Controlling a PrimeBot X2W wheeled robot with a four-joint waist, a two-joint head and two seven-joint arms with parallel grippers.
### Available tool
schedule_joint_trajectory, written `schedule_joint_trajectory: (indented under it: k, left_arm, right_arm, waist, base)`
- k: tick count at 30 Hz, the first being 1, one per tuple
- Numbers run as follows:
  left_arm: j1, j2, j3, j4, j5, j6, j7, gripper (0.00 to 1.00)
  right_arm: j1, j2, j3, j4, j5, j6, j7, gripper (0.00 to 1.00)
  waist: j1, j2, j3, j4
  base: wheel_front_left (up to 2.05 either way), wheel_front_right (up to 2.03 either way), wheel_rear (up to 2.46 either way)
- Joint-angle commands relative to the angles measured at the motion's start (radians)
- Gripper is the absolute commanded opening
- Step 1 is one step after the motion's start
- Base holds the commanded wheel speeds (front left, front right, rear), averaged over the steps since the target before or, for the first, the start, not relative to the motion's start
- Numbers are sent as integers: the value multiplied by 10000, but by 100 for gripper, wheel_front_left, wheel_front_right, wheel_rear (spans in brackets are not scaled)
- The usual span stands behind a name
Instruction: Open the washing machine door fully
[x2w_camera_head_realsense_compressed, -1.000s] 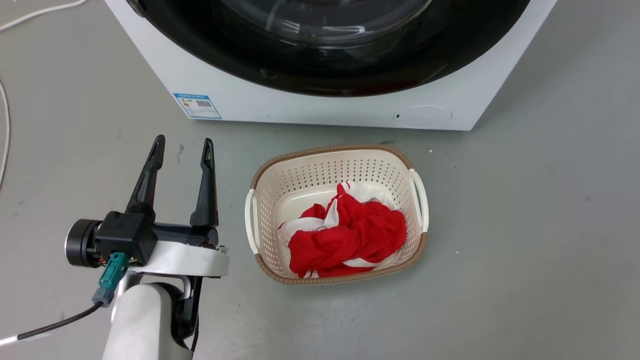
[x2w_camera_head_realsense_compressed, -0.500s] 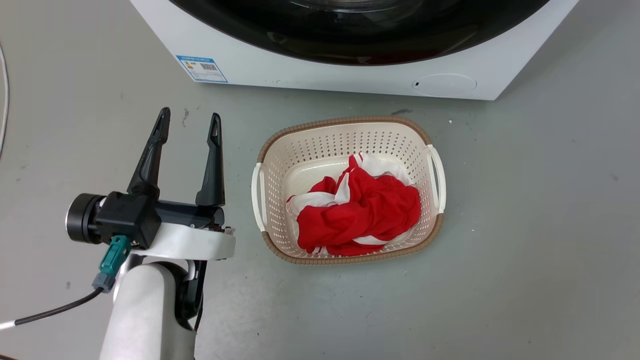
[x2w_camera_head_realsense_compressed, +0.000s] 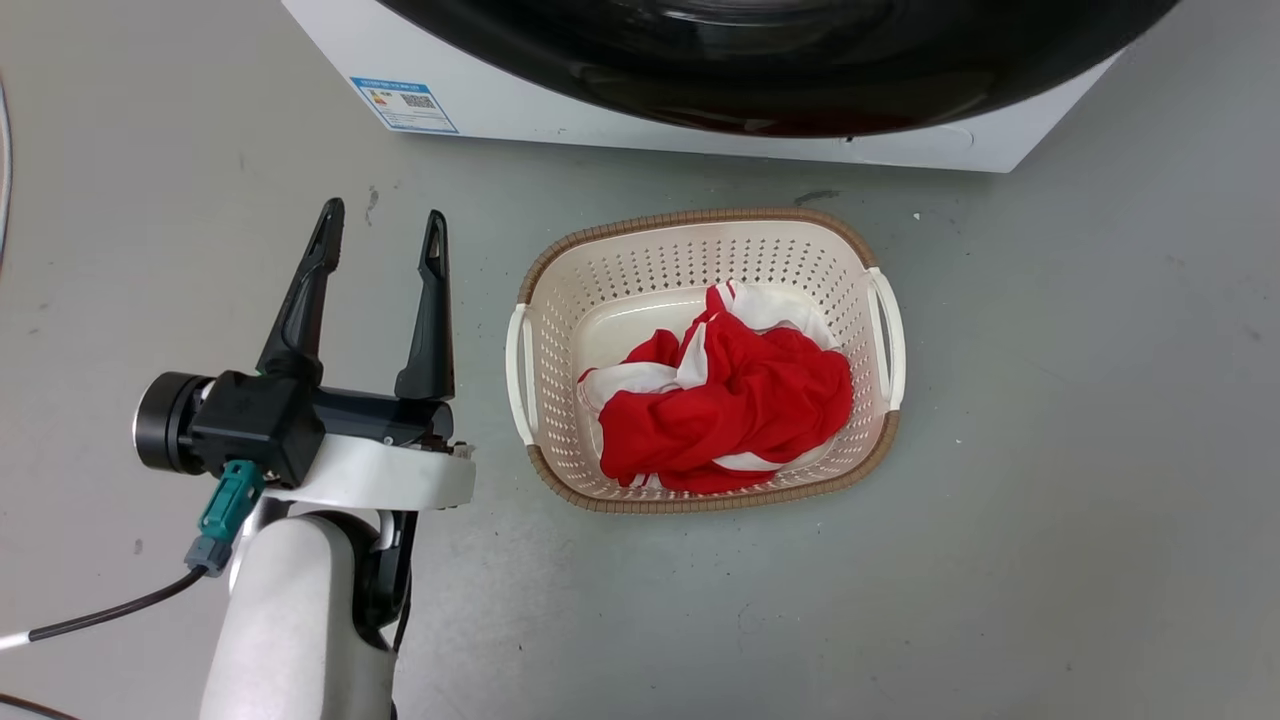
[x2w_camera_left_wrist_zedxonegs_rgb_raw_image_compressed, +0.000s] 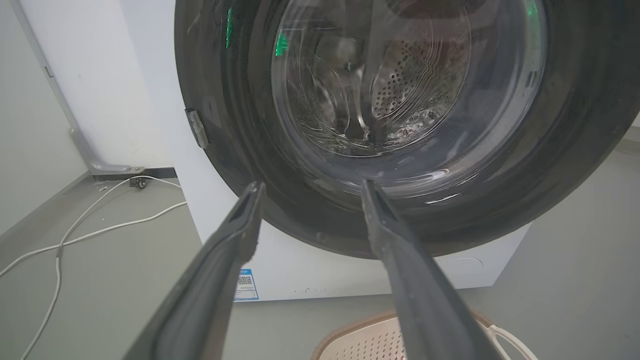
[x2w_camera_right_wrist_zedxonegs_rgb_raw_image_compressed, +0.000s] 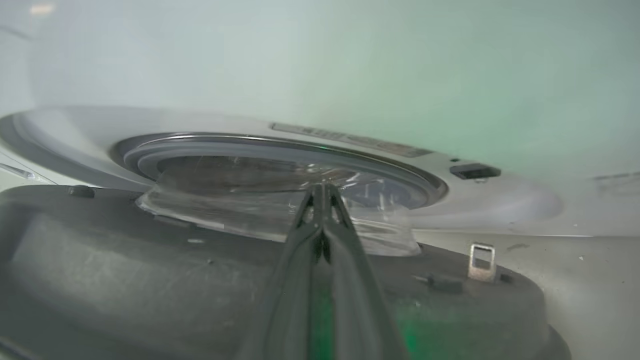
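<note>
Head view, left claw (x2w_camera_head_realsense_compressed: 385, 212): shown at lower left above the grey floor (x2w_camera_head_realsense_compressed: 1050, 450); fingers are spread wide apart and nothing is held between them.
Head view, washing machine (x2w_camera_head_realsense_compressed: 500, 105): white body is seen along the top edge, with a blue label (x2w_camera_head_realsense_compressed: 405, 103) low on its front at the left.
Head view, washing machine door (x2w_camera_head_realsense_compressed: 760, 60): glossy black; it is seen overhanging the lower front of the washing machine toward the right.
Head view, basket (x2w_camera_head_realsense_compressed: 640, 280): cream and perforated, set on the floor near the machine front, to the right of the left claw; red and white cloth (x2w_camera_head_realsense_compressed: 740, 410) is bunched inside.
Left wrist view, washing machine door: faced head-on beyond the two spread fingers; a perforated drum (x2w_camera_left_wrist_zedxonegs_rgb_raw_image_compressed: 400, 85) is seen through the glass window (x2w_camera_left_wrist_zedxonegs_rgb_raw_image_compressed: 325, 115); white cables (x2w_camera_left_wrist_zedxonegs_rgb_raw_image_compressed: 75, 235) are laid on the floor at the left.
Right wrist view, right claw (x2w_camera_right_wrist_zedxonegs_rgb_raw_image_compressed: 322, 187): fingers are pressed together, nothing is seen gripped; contact with the washing machine door cannot be told.
Right wrist view, washing machine door: seen ajar; its dark inner face is below, the glass window is drawn partly out of the grey ring (x2w_camera_right_wrist_zedxonegs_rgb_raw_image_compressed: 225, 142), and a metal latch hook (x2w_camera_right_wrist_zedxonegs_rgb_raw_image_compressed: 482, 260) is fixed near its edge.
</note>
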Motion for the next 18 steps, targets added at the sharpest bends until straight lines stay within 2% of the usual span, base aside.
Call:
schedule_joint_trajectory:
  k: [1, 11, 18]
  left_arm:
    - [-199, -16, -20, -8, -15, 46, -26, 100]
    - [-173, -15, -18, 80, -57, 74, -24, 100]
    - [29, -14, -2, 278, -13, 98, -26, 100]
  right_arm:
    - [31, 136, 26, -46, 60, 1, 176, 0]
    - [523, 47, -86, -610, 529, 1, 1939, 0]
    - [1402, 177, -96, -1244, 897, 1, 3112, 0]
  waist:
    - [-1, 0, 3, -4]
    - [-1, 0, -85, -128]
    - [-1, 0, -588, -251]
  base:
    - [0, 0, 0]
    - [0, 0, 0]
    - [0, 0, 0]
